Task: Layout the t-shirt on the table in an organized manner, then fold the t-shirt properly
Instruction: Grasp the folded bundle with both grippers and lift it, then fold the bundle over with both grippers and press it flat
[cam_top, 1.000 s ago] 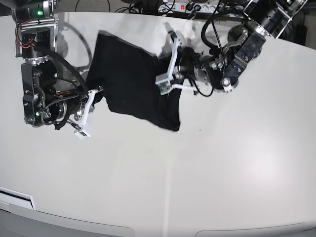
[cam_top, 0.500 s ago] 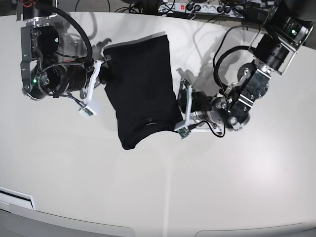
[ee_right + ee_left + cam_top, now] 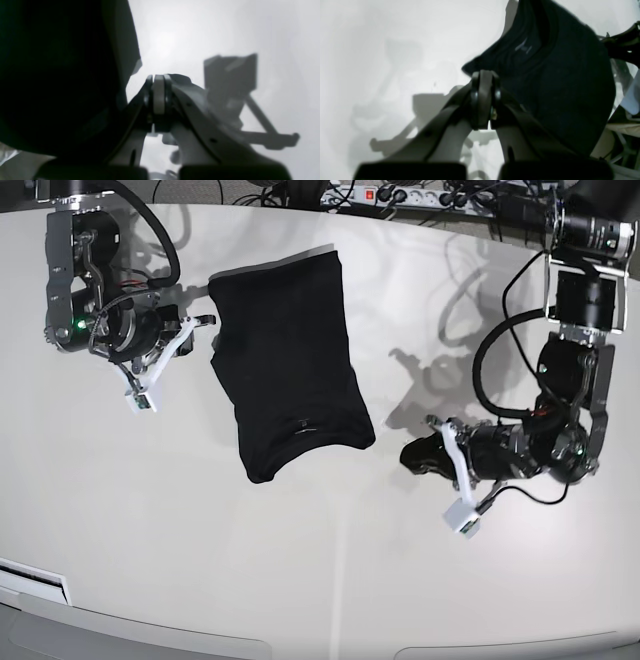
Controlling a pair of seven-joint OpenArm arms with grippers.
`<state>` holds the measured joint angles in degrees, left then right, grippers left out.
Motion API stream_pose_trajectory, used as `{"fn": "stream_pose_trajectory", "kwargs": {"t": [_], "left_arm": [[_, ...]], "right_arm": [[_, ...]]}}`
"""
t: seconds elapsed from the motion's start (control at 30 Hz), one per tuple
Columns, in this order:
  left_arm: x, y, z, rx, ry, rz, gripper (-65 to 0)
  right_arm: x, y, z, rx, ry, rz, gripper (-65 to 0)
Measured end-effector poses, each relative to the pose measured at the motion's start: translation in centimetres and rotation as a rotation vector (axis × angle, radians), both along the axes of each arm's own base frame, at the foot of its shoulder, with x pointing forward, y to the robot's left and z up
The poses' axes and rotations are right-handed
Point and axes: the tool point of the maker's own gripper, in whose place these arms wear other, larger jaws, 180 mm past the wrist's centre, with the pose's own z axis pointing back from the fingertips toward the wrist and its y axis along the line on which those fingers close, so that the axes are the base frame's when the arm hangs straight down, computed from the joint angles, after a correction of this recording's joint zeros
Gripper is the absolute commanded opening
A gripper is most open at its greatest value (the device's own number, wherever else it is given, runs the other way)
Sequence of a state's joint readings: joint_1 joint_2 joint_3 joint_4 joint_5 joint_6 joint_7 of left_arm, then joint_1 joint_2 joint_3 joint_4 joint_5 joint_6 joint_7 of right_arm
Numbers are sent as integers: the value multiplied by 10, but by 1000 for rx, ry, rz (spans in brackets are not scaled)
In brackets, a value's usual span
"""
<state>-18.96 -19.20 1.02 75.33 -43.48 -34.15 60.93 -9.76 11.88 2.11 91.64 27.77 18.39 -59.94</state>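
Observation:
The black t-shirt lies flat on the off-white table as a folded rectangle. Its neck end, with a tiny pale mark, points toward the near edge. In the left wrist view the t-shirt lies just beyond my left gripper, which is shut and empty. In the base view that left gripper sits to the right of the shirt, apart from it. My right gripper is shut beside the shirt's far left corner. The right wrist view shows this right gripper empty, with the t-shirt to its left.
A power strip and cables run along the table's back edge. The table's curved front edge is at the bottom of the base view. Both arm bases stand at the back corners.
Both grippers have let go of the shirt's edges and pulled back. The left arm swung right and toward the near side. The shirt stayed where it was laid.

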Motion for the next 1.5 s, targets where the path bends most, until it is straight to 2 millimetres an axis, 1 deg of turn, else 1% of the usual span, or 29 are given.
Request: {"fn": "stream_pose_trajectory", "kwargs": {"t": [0.07,0.17,0.27,0.37,0.43,0.5,0.63,0.77,0.83,0.93,1.0,1.1,1.17,1.23,1.3,1.37,1.43,1.5], "left_arm": [[-13,-1,-10,-5,19,-23,-650],[-33,-4,-27,-7,67,-34,-650],[-46,-2,-38,-1,102,-33,-650],[-54,-3,-44,-6,121,-31,-650],[-61,-3,-49,-7,139,-31,-650],[-68,-3,-54,-6,155,-31,-650],[-73,-3,-56,-8,175,-37,-650],[-82,-12,-50,-63,207,-86,-650],[-88,-21,-41,-130,227,-120,-650],[-95,-37,-22,-274,262,-146,-650],[-93,-44,-11,-345,256,-148,-650],[-95,-54,-9,-374,260,-157,-650],[-97,-67,-7,-399,265,-171,-650],[-98,-81,-6,-423,265,-183,-650],[-103,-95,-10,-406,273,-212,-650],[-112,-107,-18,-368,287,-250,-650],[-119,-116,-30,-307,284,-286,-650],[-122,-123,-44,-232,255,-309,-650]], "right_arm": [[-10,10,-6,24,17,37,-650],[-35,24,-11,64,73,132,-650],[-56,41,-9,154,117,210,-650],[-74,58,-4,261,132,245,-650],[-84,64,-4,293,147,249,-650],[-89,63,-6,293,158,246,-650],[-86,58,-6,269,150,267,-650],[-64,44,1,252,117,195,-650],[-55,36,10,256,91,169,-650],[-50,35,29,331,32,184,-650],[-49,39,40,397,-1,208,-650],[-54,47,50,475,5,229,-650],[-55,58,60,549,-1,239,-650],[-51,72,76,659,-41,228,-650],[-47,85,88,743,-72,218,-650],[-46,92,92,773,-82,212,-650],[-47,99,92,784,-80,206,-650],[-49,105,82,740,-57,205,-650]]}}
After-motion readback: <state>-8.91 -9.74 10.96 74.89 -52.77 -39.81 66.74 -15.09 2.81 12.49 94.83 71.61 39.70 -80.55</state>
